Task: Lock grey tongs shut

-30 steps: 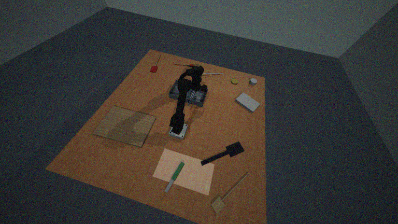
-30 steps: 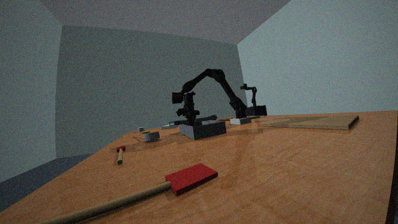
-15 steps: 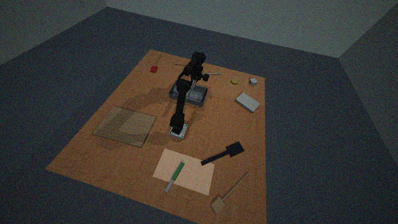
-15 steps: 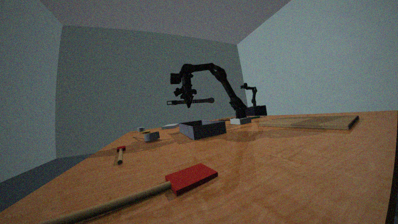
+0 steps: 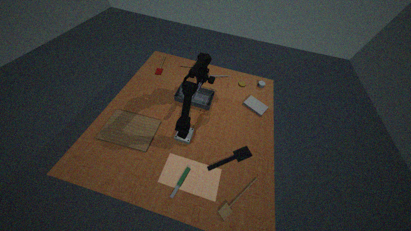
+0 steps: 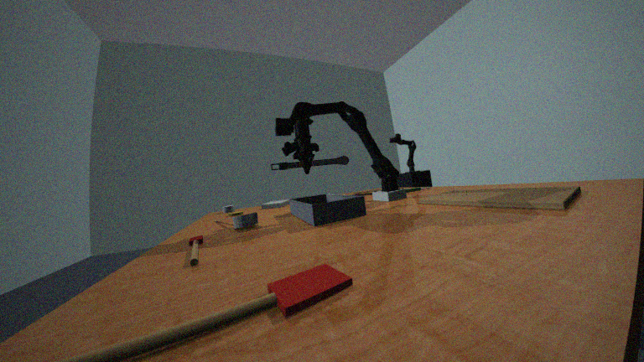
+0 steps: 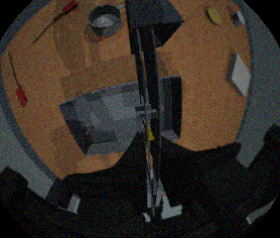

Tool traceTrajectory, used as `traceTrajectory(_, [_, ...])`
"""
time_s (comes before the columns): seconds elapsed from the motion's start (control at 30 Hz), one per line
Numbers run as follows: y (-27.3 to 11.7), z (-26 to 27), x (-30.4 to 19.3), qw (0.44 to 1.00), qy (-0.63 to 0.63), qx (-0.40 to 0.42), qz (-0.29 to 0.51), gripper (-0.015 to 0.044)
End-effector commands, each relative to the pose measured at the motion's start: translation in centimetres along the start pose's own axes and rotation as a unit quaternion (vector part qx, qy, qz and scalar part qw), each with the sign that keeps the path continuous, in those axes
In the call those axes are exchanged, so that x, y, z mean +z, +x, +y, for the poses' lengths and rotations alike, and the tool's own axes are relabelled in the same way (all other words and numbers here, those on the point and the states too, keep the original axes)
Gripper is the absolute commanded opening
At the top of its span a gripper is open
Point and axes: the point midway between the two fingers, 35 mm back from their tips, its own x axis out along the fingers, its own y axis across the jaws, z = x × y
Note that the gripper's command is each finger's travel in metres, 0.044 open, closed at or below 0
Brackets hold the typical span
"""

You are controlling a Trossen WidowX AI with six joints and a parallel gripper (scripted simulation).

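Observation:
The grey tongs (image 6: 327,162) (image 7: 152,64) hang in the air above the roasting tin (image 5: 198,104) (image 6: 339,211) (image 7: 72,124), nearly level and clear of its rim. My gripper (image 6: 307,169) (image 7: 144,132) points down and is shut on the tongs around mid-length. In the wrist view their two arms lie close together, running from a dark block at the top; whether they are locked cannot be seen. The wooden board (image 5: 133,128) (image 6: 512,199) lies flat on the table, away from the tongs and beside the arm's base.
A round grey pot (image 6: 245,220) (image 7: 104,22) stands beyond the tin. A white box (image 5: 255,105) (image 7: 239,75) is at the right. A red-headed tool (image 5: 158,71) (image 6: 310,287) lies at the far left. A black spatula (image 5: 242,153) and green-handled knife (image 5: 184,176) lie near the paper sheet (image 5: 203,186).

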Motion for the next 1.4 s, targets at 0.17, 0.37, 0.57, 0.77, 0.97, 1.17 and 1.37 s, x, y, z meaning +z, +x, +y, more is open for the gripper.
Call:
traceTrajectory(0.17, [-0.1,5.4,-0.6,0.999,0.032,0.004,-0.002,-0.015])
traceTrajectory(0.37, [-0.1,9.2,-1.7,0.998,0.058,0.007,0.0,-0.015])
traceTrajectory(0.57, [-0.2,12.9,-2.9,0.996,0.092,0.008,0.001,-0.015])
traceTrajectory(0.77, [-0.2,16.4,-4.5,0.992,0.129,0.008,0.002,-0.015])
traceTrajectory(0.97, [-0.3,19.7,-6.5,0.986,0.167,0.009,0.002,-0.015])
traceTrajectory(1.17, [-0.4,22.7,-8.7,0.979,0.203,0.009,0.003,-0.015])
traceTrajectory(1.37, [-0.5,25.6,-11.3,0.971,0.241,0.01,0.004,-0.015])
